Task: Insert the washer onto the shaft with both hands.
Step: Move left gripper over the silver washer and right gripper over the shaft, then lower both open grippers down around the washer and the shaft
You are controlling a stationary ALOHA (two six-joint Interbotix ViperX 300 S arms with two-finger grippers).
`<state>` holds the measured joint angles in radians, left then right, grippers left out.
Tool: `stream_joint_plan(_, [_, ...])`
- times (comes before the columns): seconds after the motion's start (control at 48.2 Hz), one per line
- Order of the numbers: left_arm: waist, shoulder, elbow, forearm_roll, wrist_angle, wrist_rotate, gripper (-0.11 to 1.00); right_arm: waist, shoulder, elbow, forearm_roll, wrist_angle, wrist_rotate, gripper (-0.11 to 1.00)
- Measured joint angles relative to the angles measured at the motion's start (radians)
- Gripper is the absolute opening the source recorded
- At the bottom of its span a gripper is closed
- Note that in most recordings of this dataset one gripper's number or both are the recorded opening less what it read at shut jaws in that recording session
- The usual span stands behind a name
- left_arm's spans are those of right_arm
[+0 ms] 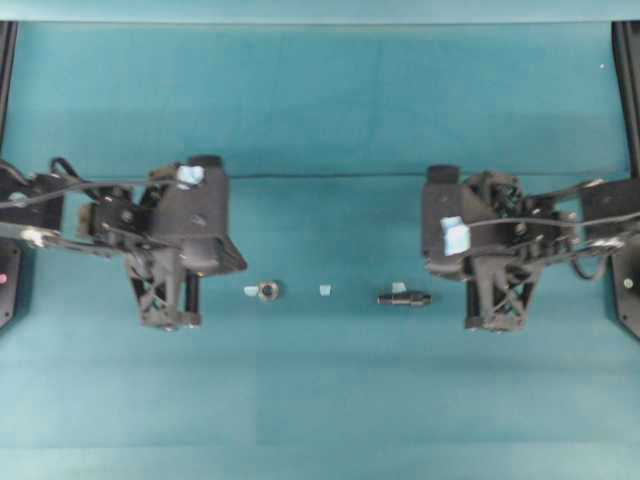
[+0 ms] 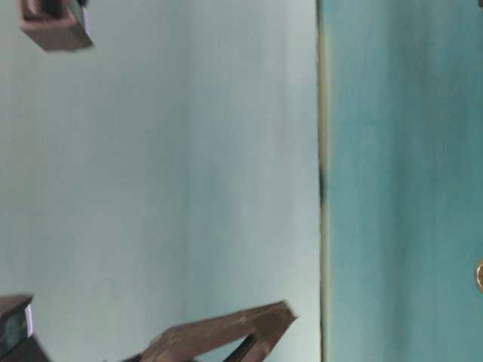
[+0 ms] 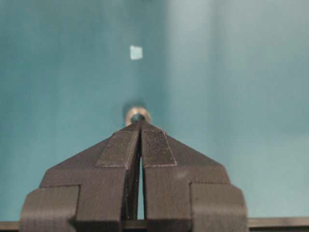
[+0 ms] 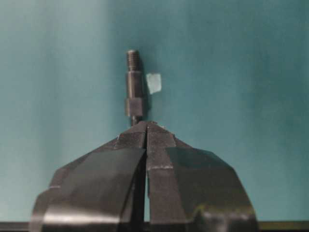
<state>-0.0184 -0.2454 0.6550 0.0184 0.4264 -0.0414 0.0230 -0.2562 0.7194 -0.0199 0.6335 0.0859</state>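
The washer (image 1: 267, 291), a small silver ring with a dark hole, lies flat on the teal table left of centre. In the left wrist view the washer (image 3: 137, 116) sits just beyond the tips of my left gripper (image 3: 140, 123), which is shut with nothing in it. The shaft (image 1: 404, 298), a short dark stepped rod, lies right of centre. It (image 4: 133, 89) points away from my right gripper (image 4: 146, 123), threaded end farthest, near end just past the shut, empty tips. From overhead, my left gripper (image 1: 238, 264) and right gripper (image 1: 430, 268) face each other with both parts between them.
Small pale tape scraps lie on the table: one beside the washer (image 1: 250, 291), one midway (image 1: 324, 290), one by the shaft (image 1: 399, 287). Black arm bases stand at both side edges. The table-level view shows only blurred teal, dark gripper parts (image 2: 226, 332) and a bit of a small metal ring at the right edge.
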Motion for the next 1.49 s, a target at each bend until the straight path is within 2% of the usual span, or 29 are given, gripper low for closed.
stream_joint_plan(0.145, [-0.008, 0.038, -0.006, 0.000, 0.002, -0.005, 0.03, 0.000, 0.043, -0.017, 0.000, -0.005, 0.000, -0.05])
stream_joint_plan(0.228, [-0.011, 0.051, -0.006, 0.000, 0.002, -0.009, 0.03, 0.000, 0.063, -0.025, -0.002, -0.012, 0.002, 0.02])
stream_joint_plan(0.27, [-0.011, 0.054, -0.006, 0.000, 0.002, -0.011, 0.07, 0.000, 0.071, -0.028, 0.000, -0.015, 0.000, 0.07])
stream_joint_plan(0.373, [-0.011, 0.069, -0.006, 0.002, -0.002, -0.011, 0.31, 0.000, 0.092, -0.032, 0.000, -0.018, 0.000, 0.31])
stream_joint_plan(0.519, [-0.011, 0.104, -0.006, 0.000, 0.002, -0.011, 0.76, 0.000, 0.135, -0.035, 0.000, -0.017, 0.002, 0.74])
stream_joint_plan(0.602, [-0.011, 0.130, -0.006, 0.000, 0.005, -0.006, 0.92, 0.000, 0.152, -0.035, 0.000, -0.017, 0.002, 0.92])
stream_joint_plan(0.767, [-0.012, 0.178, -0.018, 0.000, 0.003, -0.009, 0.89, 0.002, 0.183, -0.037, 0.000, -0.021, 0.002, 0.88])
stream_joint_plan(1.493, [-0.009, 0.327, -0.066, 0.000, -0.044, -0.006, 0.89, 0.023, 0.290, -0.037, -0.002, -0.109, 0.002, 0.87])
